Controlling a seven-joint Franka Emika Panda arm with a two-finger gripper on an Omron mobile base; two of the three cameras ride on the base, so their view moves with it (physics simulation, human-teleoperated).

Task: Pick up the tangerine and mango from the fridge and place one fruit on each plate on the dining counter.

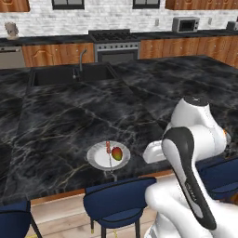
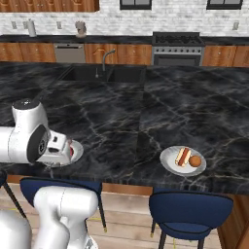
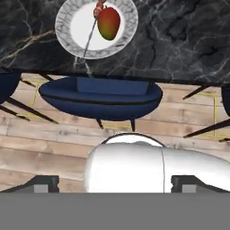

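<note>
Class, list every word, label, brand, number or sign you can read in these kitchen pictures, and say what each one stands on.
None can be read.
Robot arm: a small dark strip of marks on its white shell, too blurred to read.
Microwave, stove and dishwasher: no legible text.
Plates, one with the mango and one with the tangerine: grey rim pattern, no lettering.

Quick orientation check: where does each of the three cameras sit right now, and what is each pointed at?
Left base view: behind the arm to its left, facing the dining counter; white arm lower right; mango on a plate.
Right base view: behind to its right, same counter; arm lower left; tangerine on another plate.
Hand view: looks down at mango plate, blue stool; white body below.
Shared: mango plate, left base and hand views.
</note>
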